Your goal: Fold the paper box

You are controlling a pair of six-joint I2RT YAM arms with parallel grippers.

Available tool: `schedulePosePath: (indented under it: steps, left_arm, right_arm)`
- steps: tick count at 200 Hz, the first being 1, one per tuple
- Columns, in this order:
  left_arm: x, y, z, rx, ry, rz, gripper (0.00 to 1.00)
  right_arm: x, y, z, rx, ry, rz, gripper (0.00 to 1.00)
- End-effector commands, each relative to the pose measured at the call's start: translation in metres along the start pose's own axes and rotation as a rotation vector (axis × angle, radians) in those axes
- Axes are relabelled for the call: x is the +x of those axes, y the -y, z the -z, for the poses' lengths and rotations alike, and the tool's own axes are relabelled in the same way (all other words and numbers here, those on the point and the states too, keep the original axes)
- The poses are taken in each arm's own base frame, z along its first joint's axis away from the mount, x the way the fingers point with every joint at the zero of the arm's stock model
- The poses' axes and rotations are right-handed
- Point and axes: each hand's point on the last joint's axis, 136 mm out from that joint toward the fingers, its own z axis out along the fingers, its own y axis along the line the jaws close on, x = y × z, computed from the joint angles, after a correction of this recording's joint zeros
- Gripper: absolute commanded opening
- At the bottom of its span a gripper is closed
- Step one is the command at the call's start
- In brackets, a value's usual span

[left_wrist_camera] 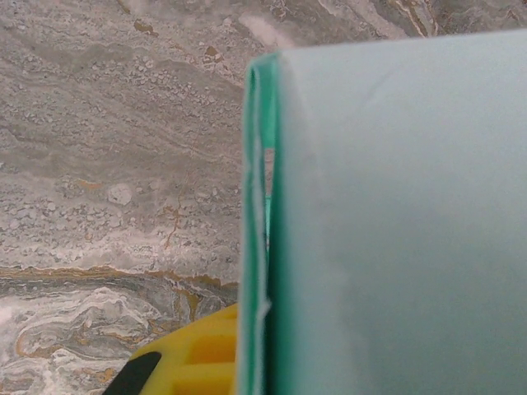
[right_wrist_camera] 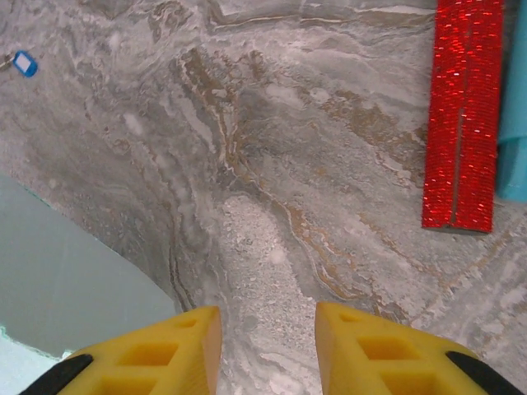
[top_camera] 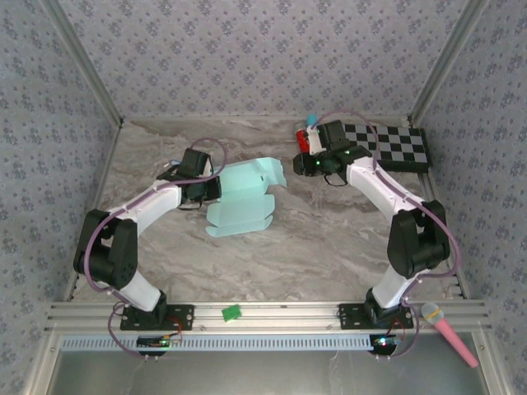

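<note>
Yellow fingers (right_wrist_camera: 165, 354) of the right tool (right_wrist_camera: 268, 321) stand partly open over bare desk (right_wrist_camera: 272, 164), holding nothing. The left tool (top_camera: 206, 188) has one finger (left_wrist_camera: 202, 358) against the doubled edge of the paper box (top_camera: 245, 197); the other is hidden, so its grip cannot be told. The box lies mid-desk, partly creased, empty. Thin card: probably light, springy, easily crumpled; best pinched at flap edges near creases.

Marble table (top_camera: 329, 239), paper box (top_camera: 243, 202), checkerboard (top_camera: 399, 146), red strip (right_wrist_camera: 461, 115)
</note>
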Motion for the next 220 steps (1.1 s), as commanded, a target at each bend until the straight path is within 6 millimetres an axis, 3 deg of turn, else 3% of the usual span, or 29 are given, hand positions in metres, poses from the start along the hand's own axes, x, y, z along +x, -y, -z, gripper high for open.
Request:
schedulePosePath:
  steps: [1,40,105,220]
  left_arm:
    - [-0.009,0.010,0.004,0.033,0.009,-0.023,0.00]
    - [-0.011,0.012,0.004,0.040,0.008,-0.020,0.00]
    - [-0.011,0.014,0.003,0.045,0.004,-0.016,0.00]
    - [-0.010,0.014,0.001,0.046,-0.006,-0.012,0.00]
  right_arm:
    - [0.003,-0.016,-0.010,-0.091,0.001,0.084,0.36]
    - [0.000,-0.033,-0.016,-0.145,0.047,0.210,0.37]
    - [0.005,-0.049,-0.030,-0.219,0.017,0.268,0.41]
    - [0.013,-0.089,-0.028,-0.342,0.009,0.376,0.45]
